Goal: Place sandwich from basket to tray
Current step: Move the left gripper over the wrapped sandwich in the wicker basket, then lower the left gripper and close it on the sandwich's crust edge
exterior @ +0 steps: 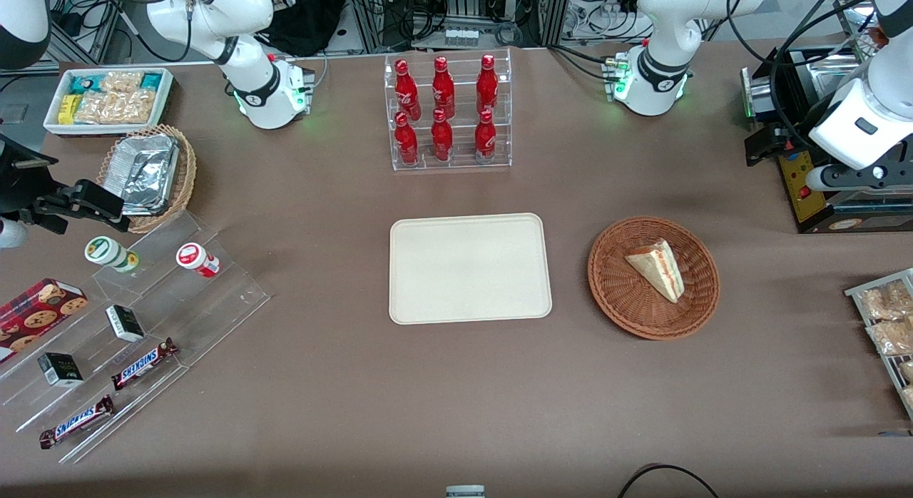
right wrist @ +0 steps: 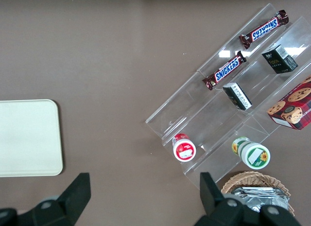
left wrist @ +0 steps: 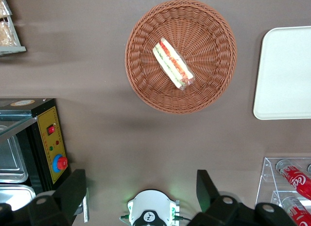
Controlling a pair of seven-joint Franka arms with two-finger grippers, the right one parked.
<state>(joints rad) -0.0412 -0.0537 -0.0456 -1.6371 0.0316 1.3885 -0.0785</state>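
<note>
One triangular white-bread sandwich point(exterior: 657, 268) lies in the round reddish-brown wicker basket point(exterior: 619, 292), beside the bare cream rectangular tray point(exterior: 469, 267). Left gripper point(left wrist: 140, 192) hovers high above, jaws spread wide and holding nothing, probably lining up the descent.

The whole table point(exterior: 456, 384) is seen steeply from above and in front, from well back. The scene is looked straight down on from high up by the left wrist camera, the gripper point(left wrist: 141, 199) spread wide at its edge. The basket point(exterior: 613, 284) and tray point(exterior: 471, 227) are shared with it. The tray is also shared by the right wrist view, likewise downward.
</note>
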